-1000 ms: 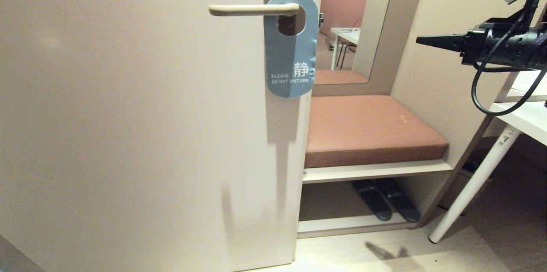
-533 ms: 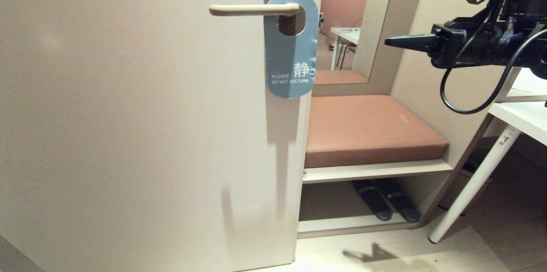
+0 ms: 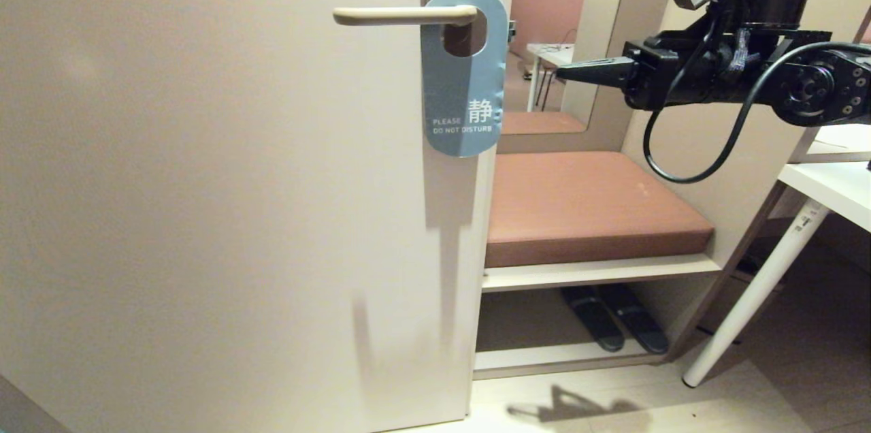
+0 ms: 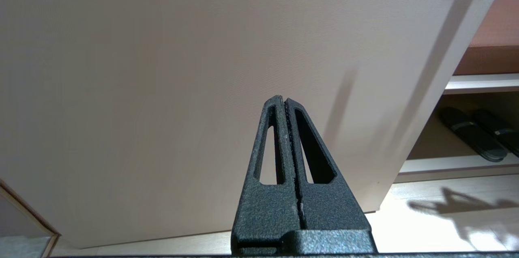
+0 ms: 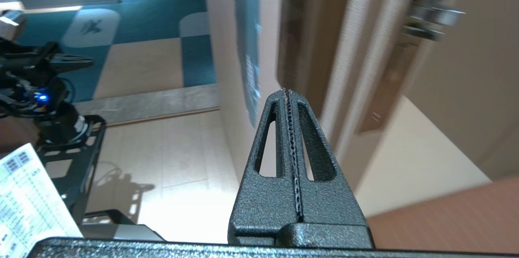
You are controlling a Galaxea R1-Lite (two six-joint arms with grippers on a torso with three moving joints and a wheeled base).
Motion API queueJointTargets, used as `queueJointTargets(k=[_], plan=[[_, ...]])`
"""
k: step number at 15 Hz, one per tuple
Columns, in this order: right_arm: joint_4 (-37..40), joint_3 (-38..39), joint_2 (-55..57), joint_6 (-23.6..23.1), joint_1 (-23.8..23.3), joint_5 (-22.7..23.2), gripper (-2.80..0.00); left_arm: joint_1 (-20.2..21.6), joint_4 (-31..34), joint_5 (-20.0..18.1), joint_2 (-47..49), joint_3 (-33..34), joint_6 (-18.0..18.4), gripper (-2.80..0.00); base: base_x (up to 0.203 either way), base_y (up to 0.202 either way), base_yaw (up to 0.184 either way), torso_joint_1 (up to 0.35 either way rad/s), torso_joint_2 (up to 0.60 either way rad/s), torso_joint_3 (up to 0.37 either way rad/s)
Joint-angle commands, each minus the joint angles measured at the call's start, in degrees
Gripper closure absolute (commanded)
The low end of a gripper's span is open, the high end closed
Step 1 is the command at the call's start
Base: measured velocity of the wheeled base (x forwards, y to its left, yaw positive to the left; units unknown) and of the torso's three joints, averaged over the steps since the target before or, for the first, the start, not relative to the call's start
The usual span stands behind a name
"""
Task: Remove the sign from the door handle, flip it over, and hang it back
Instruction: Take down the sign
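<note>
right hand [image 5: 288, 92] closed, fingers pressed together, nothing held. the sign [image 5: 248, 43], blue, seen edge-on, hangs just ahead of the fingertips, not touching. door edge [image 5: 348, 67] just beyond, blurred.

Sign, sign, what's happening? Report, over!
Both grippers shut: right gripper beside sign, left gripper parked low. Sign hangs on door handle, blue face out. Nothing between.

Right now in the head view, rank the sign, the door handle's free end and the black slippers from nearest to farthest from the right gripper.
1. The sign, just left of the right gripper at its level.
2. The door handle free end, farther left and higher.
3. The black slippers, low under the bench.
</note>
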Motion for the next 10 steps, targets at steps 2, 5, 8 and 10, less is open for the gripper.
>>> queueJointTargets(k=[2, 5, 8, 10], plan=[[-0.1, -1.5, 1.6, -0.1, 2.5, 0.3, 0.00, 0.0, 0.0, 0.1, 0.0, 0.0, 0.0, 0.00, 0.000, 0.000, 0.000, 0.000, 0.00, 0.000], [-0.1, -3.1, 3.4, -0.1, 4.0, 0.2, 0.00, 0.0, 0.0, 0.0, 0.0, 0.0, 0.0, 0.00, 0.000, 0.000, 0.000, 0.000, 0.00, 0.000], [-0.1, -3.9, 4.6, -0.2, 5.2, 0.1, 0.00, 0.0, 0.0, 0.1, 0.0, 0.0, 0.0, 0.00, 0.000, 0.000, 0.000, 0.000, 0.00, 0.000], [-0.2, -4.5, 5.3, -0.3, 5.6, 0.0, 0.00, 0.0, 0.0, 0.1, 0.0, 0.0, 0.0, 0.00, 0.000, 0.000, 0.000, 0.000, 0.00, 0.000]])
